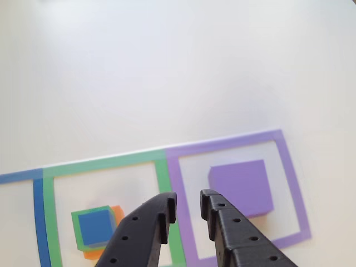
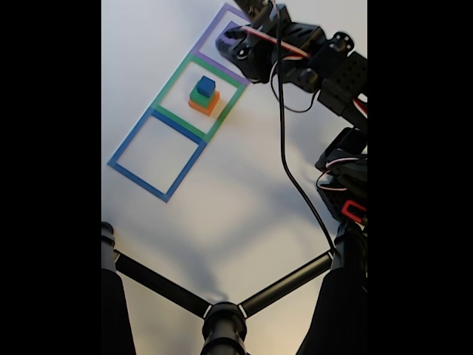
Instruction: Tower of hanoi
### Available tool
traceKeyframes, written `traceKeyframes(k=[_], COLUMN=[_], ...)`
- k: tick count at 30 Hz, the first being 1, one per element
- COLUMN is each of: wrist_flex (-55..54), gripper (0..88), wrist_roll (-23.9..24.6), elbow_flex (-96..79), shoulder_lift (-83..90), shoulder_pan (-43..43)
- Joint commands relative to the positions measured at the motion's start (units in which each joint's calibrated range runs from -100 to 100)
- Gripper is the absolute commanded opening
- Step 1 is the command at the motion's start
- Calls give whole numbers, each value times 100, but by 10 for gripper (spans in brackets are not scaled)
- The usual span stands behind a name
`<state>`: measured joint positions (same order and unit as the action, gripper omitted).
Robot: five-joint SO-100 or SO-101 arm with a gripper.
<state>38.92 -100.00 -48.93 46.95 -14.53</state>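
We saw the gripper (image 1: 188, 201) empty at lower centre, jaws slightly apart; the purple block (image 1: 242, 187) sat alone in the purple outline (image 1: 290, 172), lower right, likely as base, while blue cube (image 1: 95, 226), green block (image 1: 76, 223) and orange block (image 1: 116, 213) waited stacked lower left

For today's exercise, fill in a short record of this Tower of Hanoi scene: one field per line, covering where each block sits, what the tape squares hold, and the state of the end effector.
purple block: alone, flat on the table inside the purple tape square
stack: blue cube on green block on orange block, inside the green tape square
blue tape square: holds no block in the fixed view
end effector: open, nothing between its fingers, above the border between the green and purple squares
table: white
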Motion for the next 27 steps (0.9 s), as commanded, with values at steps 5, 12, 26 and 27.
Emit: traceKeyframes(k=[5,12,26,27], wrist_flex=[3737,5331,4894,4627], gripper=[0,0,149,184], wrist_roll=[0,0,0,0], elbow_flex=[3425,4879,3888,3579], shoulder_lift=[64,-200,-120,-32], shoulder_pan=[-938,-1738,-2707,-2821])
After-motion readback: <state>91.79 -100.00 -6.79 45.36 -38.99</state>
